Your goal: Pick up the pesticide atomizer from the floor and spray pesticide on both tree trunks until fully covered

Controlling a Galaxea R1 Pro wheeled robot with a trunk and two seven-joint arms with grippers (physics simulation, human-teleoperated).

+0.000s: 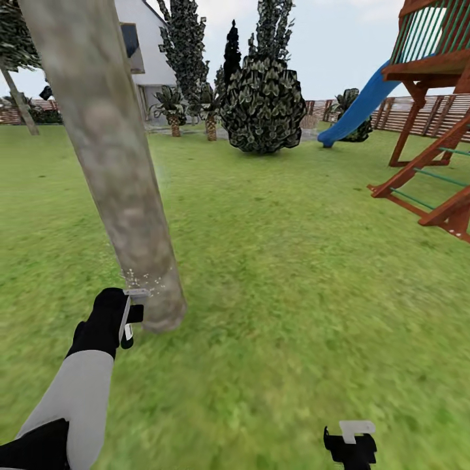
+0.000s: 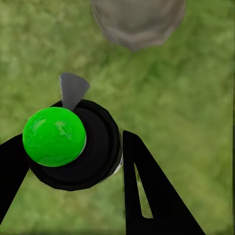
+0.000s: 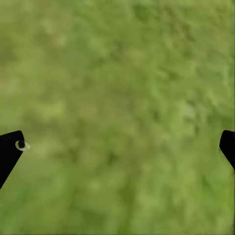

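Note:
A thick, pale grey-brown mottled tree trunk (image 1: pixel 111 163) leans up from the lawn at the left, with its base (image 2: pixel 137 19) close in front of my left gripper. Fine white specks hang by the trunk (image 1: pixel 140 277) just above its foot. My left gripper (image 1: pixel 127 318) (image 2: pixel 68 147) is shut on the pesticide atomizer (image 2: pixel 54 137), a black round body with a bright green cap and a grey nozzle (image 2: pixel 73 90) pointing at the trunk. My right gripper (image 1: pixel 352 440) (image 3: pixel 120 142) hangs open over bare grass, holding nothing.
A wooden play frame (image 1: pixel 431 150) with a blue slide (image 1: pixel 356 111) stands at the right. Dark bushes (image 1: pixel 264 104), short palms (image 1: pixel 173 111) and a white house (image 1: pixel 147 52) are at the back. Another slim leaning trunk (image 1: pixel 19 101) is far left. A slat fence (image 1: pixel 450 111) lines the lawn.

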